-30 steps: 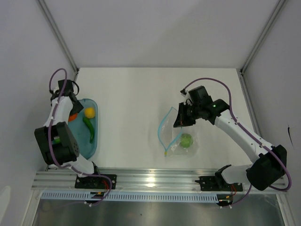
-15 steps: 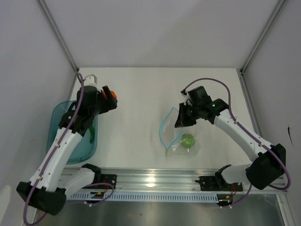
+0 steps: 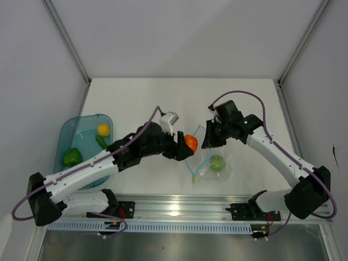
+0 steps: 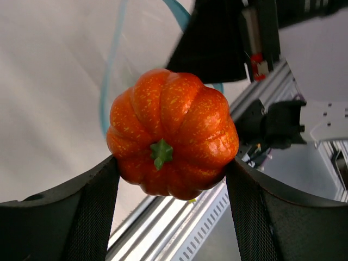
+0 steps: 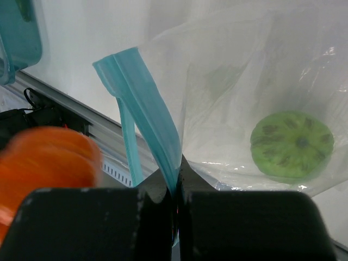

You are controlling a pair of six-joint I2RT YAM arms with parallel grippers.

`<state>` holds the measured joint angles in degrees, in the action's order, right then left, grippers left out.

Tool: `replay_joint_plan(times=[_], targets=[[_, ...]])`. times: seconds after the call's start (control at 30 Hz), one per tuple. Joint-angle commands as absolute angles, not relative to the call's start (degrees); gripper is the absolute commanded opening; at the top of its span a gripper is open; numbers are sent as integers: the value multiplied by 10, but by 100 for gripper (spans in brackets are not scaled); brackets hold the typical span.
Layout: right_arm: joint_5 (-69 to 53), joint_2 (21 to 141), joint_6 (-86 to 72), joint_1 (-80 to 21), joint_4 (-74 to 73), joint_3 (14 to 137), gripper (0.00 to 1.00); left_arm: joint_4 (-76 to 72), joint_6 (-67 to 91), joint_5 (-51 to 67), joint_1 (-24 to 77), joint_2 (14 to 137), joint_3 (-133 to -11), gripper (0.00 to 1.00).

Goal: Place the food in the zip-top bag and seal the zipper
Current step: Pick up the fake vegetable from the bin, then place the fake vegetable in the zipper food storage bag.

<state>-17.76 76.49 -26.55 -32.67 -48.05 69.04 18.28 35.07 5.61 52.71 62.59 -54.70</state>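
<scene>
The orange fruit (image 4: 173, 140) is a glossy, ribbed, pumpkin-shaped toy with pale speckles and a small green stem. It hangs just beside the mouth of the zip-top bag (image 3: 213, 169), a clear, crinkled pouch lying on the white table (image 3: 147, 103) with one green round fruit (image 5: 292, 144) already inside. The left gripper (image 3: 185, 145) stands fairly wide, its two dark fingers clamped on the fruit's opposite sides. The right gripper (image 5: 175, 185) is pressed tight, pinching the light blue zipper (image 5: 147, 103) and lifting that edge so the mouth gapes. A second green fruit (image 3: 70, 157), a yellow piece (image 3: 103, 129) and a chili (image 3: 101, 141) lie in the teal tray (image 3: 64, 135). A second ago the left arm was folded back over the tray; it has since swung across to the bag, while the right arm has held its place.
</scene>
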Motion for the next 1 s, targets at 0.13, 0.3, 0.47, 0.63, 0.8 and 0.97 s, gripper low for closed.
replay_joint_plan(times=[0.13, 0.3, 0.47, 0.63, 0.8, 0.97], targets=[[-167, 742, -277, -330, -495, 717, 0, 99, 374, 56, 606, 684, -557, 0], [-172, 729, -279, -330, -504, 724, 0, 91, 376, 59, 613, 708, -555, 1], [-185, 715, -283, -330, -509, 735, 0, 76, 370, 48, 613, 722, -543, 0], [-200, 705, -287, -330, -518, 747, 0, 92, 353, 18, 613, 735, -548, 1], [-207, 703, -286, -330, -521, 749, 0, 115, 359, 8, 613, 749, -561, 1], [-207, 702, -287, -330, -519, 747, 0, 126, 357, 10, 614, 753, -573, 51]])
